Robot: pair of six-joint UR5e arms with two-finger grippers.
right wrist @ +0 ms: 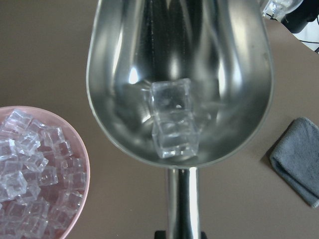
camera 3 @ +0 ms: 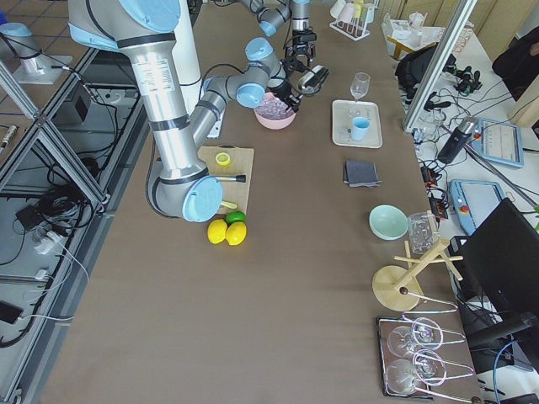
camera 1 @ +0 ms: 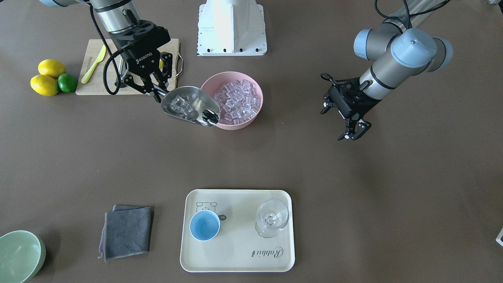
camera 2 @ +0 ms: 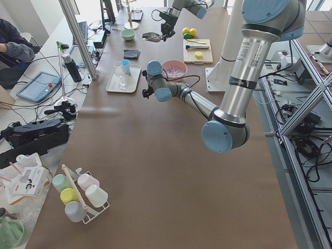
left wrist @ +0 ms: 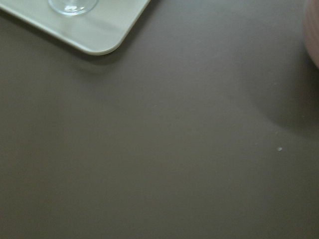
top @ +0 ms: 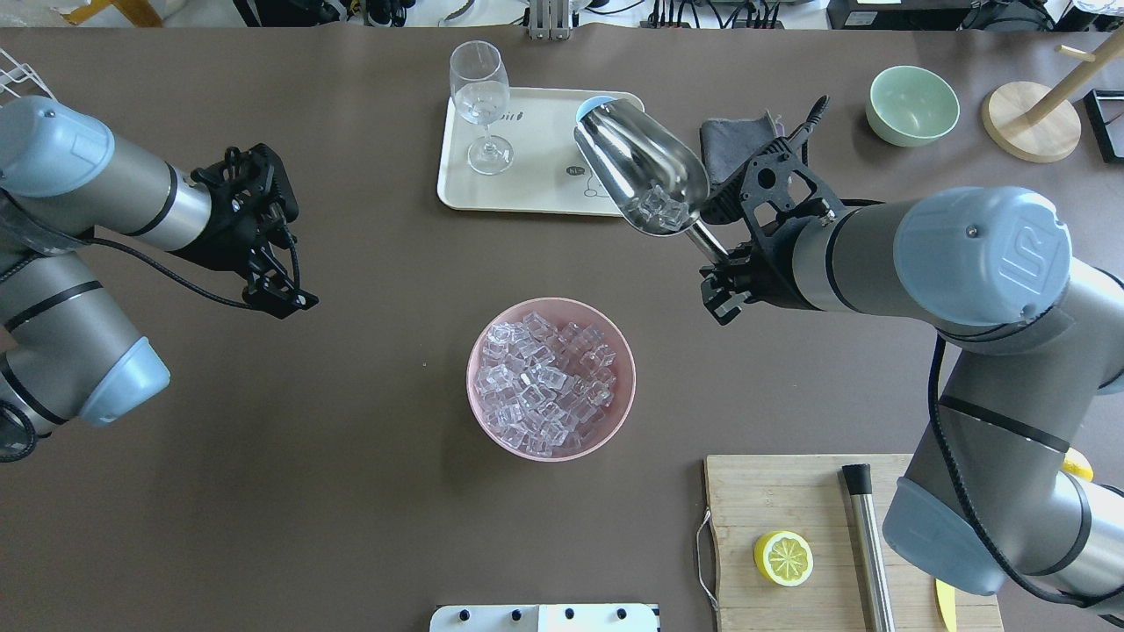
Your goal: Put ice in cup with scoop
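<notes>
My right gripper [camera 1: 151, 88] is shut on the handle [top: 702, 239] of the steel scoop [camera 1: 190, 106] and holds it raised in the air beside the pink bowl [camera 1: 232, 78]. A few ice cubes [right wrist: 172, 117] lie at the back of the scoop's trough [right wrist: 179, 50]. The bowl is full of ice [top: 544, 382]. The light-blue cup [camera 1: 204, 225] stands empty on the cream tray [camera 1: 237, 251], far from the scoop. In the overhead view the scoop [top: 645, 167] hides most of the cup [top: 590, 104]. My left gripper [camera 1: 353, 133] is open and empty above bare table.
A clear stemmed glass [camera 1: 272, 218] stands on the tray beside the cup. A grey cloth [camera 1: 127, 231] and a pale green bowl [camera 1: 19, 255] lie near the tray. A cutting board [top: 790, 491] with a lemon half [top: 783, 557] and a steel cylinder [top: 869, 544] is behind my right arm.
</notes>
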